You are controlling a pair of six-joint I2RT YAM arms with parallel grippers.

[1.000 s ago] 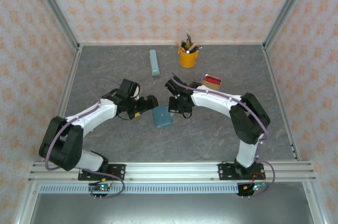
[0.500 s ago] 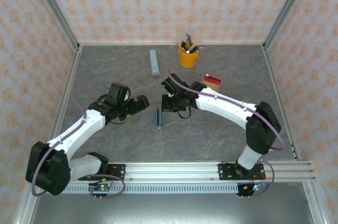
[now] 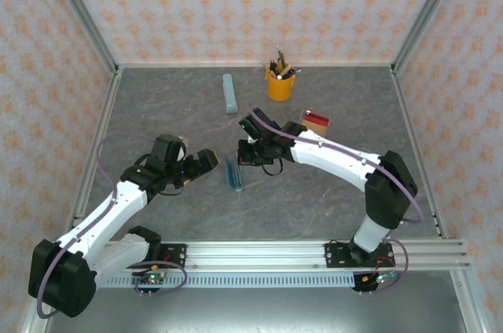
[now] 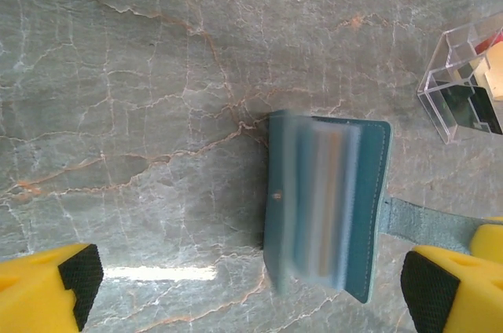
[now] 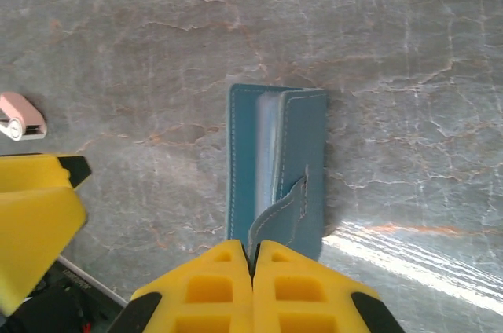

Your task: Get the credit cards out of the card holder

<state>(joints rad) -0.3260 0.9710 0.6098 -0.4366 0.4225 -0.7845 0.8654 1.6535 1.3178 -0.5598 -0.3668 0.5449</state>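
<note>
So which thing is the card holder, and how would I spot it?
Look at the middle of the grey stone table. The card holder sits there, its strap pinched by the right end effector. It is a small dark teal case, unlike the long pale blue bar by the yellow cup at the back.

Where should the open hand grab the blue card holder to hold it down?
Probably the flat flap of the card holder, by its long free edge, coming from the left hand's side. That flap stands on edge facing it; the right hand pinches the strap on the other flap.
</note>
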